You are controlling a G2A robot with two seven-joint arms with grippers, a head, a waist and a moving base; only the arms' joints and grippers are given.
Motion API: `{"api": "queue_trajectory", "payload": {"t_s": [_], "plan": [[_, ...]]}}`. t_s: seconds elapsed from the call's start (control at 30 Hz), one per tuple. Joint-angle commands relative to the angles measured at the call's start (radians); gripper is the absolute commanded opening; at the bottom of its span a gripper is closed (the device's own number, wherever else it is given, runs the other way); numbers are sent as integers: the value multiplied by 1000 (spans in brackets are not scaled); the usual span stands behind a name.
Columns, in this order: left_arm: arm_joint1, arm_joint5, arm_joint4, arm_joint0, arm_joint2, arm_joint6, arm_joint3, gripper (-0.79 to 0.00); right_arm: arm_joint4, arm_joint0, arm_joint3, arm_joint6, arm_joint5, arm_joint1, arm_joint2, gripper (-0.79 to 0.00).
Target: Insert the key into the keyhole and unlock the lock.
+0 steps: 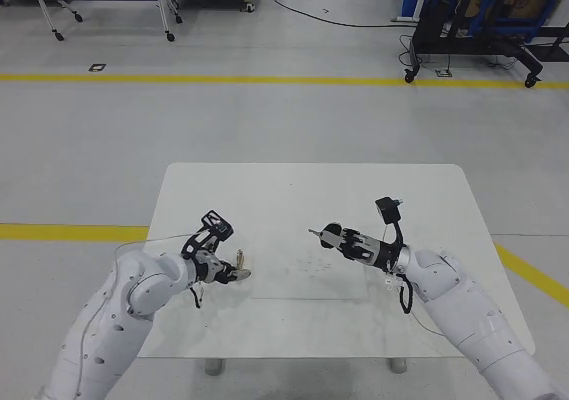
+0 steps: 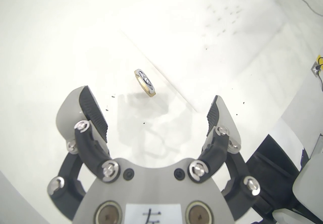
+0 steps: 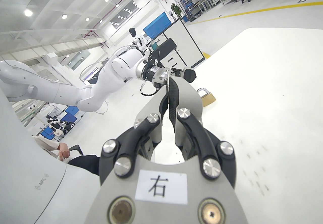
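Black ribbed pads [image 2: 97, 115] of the left gripper [image 2: 151, 97] stand spread wide and hold nothing. The brass padlock [image 2: 145, 83] lies on the surface just beyond the fingertips, apart from both. The right gripper [image 3: 168, 82] has its pads pressed together on the key [image 1: 312, 232], whose thin silver tip sticks out of the fingertips towards the other arm. It hangs above the middle of the table [image 1: 414, 190], well apart from the padlock, with bare surface between the two. The padlock sits in the left half of the table, nearer the near edge than the far one and some way in from the left edge. Open white surface runs on to the far edge and both far corners. The tabletop is white and smooth with rounded corners. A faint straight line [image 2: 161, 72] crosses it beside the padlock, and a few small dark specks [image 2: 222, 18] are scattered towards the middle. Around the table lies pale grey floor [image 1: 264, 120] marked with yellow lines [image 1: 214, 78], and a dark wheeled frame [image 1: 474, 45] stands far back.
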Motion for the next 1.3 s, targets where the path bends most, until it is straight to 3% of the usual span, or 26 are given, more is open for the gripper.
{"api": "queue_trajectory", "payload": {"t_s": [0.0,0.2,0.3,0.33,0.53,0.63,0.67,0.77,0.9,1.27], "plan": [[-2,23,32,-3,15,5,0,-62,0,0,0,0,0,0,0,-785],[-13,36,34,-44,65,10,61,-194,0,0,0,0,0,0,0,-785],[-19,50,48,-73,85,30,93,-409,0,0,0,0,0,0,0,-785],[-21,52,50,-79,92,35,101,-440,0,0,0,0,0,0,0,-785],[-28,59,63,-108,121,35,125,-471,0,0,0,0,0,0,0,-785],[-30,73,92,-115,130,35,128,-560,0,0,0,0,0,0,0,-785],[-30,80,103,-115,133,37,128,-625,0,0,0,0,0,0,0,-785],[-31,99,134,-116,138,57,129,-659,0,0,0,0,0,0,0,-785],[-34,114,161,-115,145,81,132,-773,0,0,0,0,0,0,0,-785],[-39,115,192,-121,165,62,142,-785,0,0,0,0,0,0,0,-785]]}}
